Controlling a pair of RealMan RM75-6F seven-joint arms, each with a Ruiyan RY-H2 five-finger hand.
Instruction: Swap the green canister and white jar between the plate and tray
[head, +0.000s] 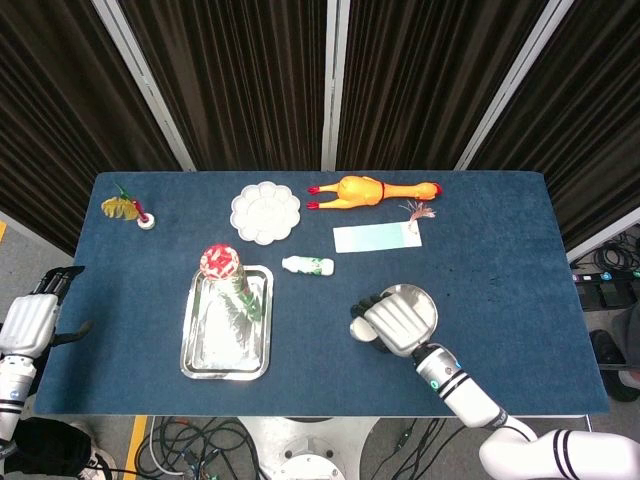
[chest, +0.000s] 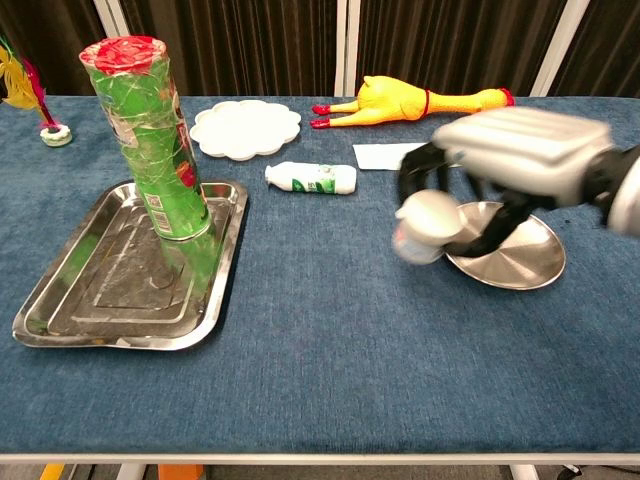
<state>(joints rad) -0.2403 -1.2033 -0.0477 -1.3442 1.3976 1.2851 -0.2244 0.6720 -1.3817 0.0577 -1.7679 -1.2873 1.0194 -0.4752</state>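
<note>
Holding white jar (chest: 424, 226), blurred, above table: right robot hand (chest: 520, 150) | left robot hand (head: 32, 318) spread, arm cut off

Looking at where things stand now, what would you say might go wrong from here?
The right hand holds the white jar lifted off the table, seemingly only between fingertips; it might slip. The round metal plate lies right beside the jar, so a low pass could clip its rim. The green canister stands tall on the tray, easy to topple.
</note>
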